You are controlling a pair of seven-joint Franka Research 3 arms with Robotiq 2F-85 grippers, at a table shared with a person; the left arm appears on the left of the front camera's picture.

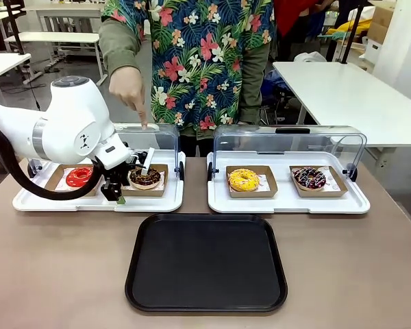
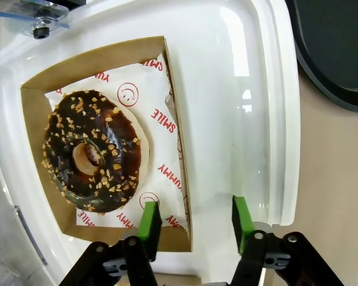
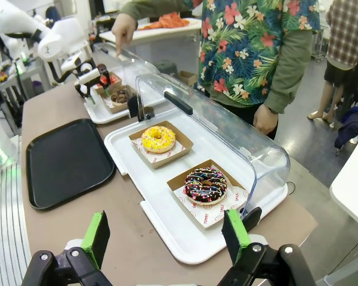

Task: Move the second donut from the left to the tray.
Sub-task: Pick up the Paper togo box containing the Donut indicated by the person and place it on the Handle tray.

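Left white lidded tray (image 1: 89, 203): red-glazed donut (image 1: 79, 177). Left gripper (image 2: 196, 217), fingers spread, straddling one wall of the cardboard holder (image 2: 89, 71), which contains the chocolate sprinkled donut (image 2: 92, 149). Black tray (image 1: 205, 264): centre, nearer the robot. Right gripper (image 3: 167, 235): spread, grasping nothing.

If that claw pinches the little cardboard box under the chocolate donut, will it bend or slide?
The cardboard holder looks thin, so its wall would probably flex if pinched at one edge. The chocolate donut sits loose on paper and might slide if the holder tilts. Its glossy frosting looks easily marred.
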